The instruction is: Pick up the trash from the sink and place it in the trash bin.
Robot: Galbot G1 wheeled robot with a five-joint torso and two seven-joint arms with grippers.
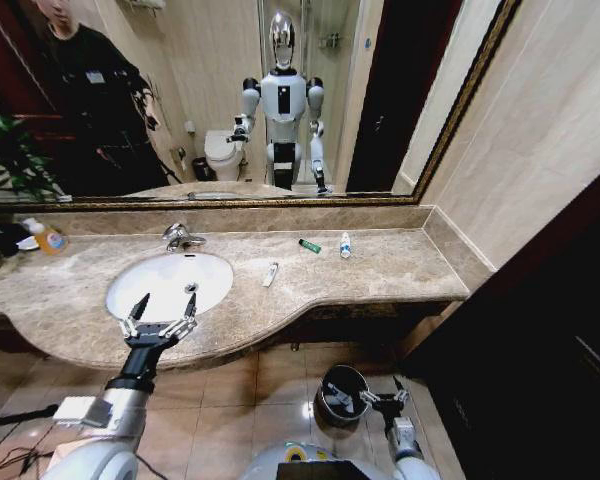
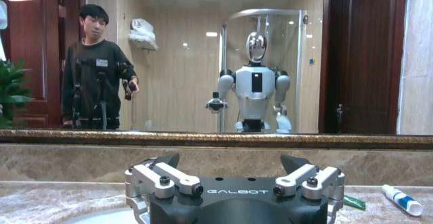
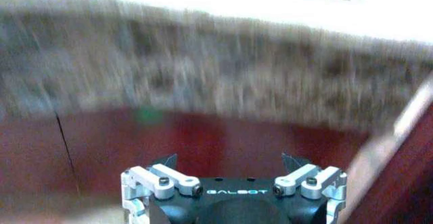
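The white oval sink (image 1: pixel 170 283) sits in the marble counter with nothing lying in the basin. Three pieces of trash lie on the counter to its right: a white tube (image 1: pixel 270 273), a dark green tube (image 1: pixel 309 245) and a white tube with blue marks (image 1: pixel 345 245). My left gripper (image 1: pixel 160 315) hovers open over the sink's front rim, holding nothing. Its wrist view shows the open gripper (image 2: pixel 230 159), the green tube (image 2: pixel 353 202) and the blue-marked tube (image 2: pixel 402 199). The dark trash bin (image 1: pixel 342 393) stands on the floor. My right gripper (image 1: pixel 383 398) is open beside it, empty (image 3: pixel 230 159).
A chrome faucet (image 1: pixel 180 237) stands behind the basin. An orange-liquid bottle (image 1: pixel 47 237) is at the counter's far left near a plant (image 1: pixel 10 160). A wall mirror (image 1: pixel 280 100) runs behind the counter, a dark cabinet (image 1: pixel 550 330) to the right, tiled floor below.
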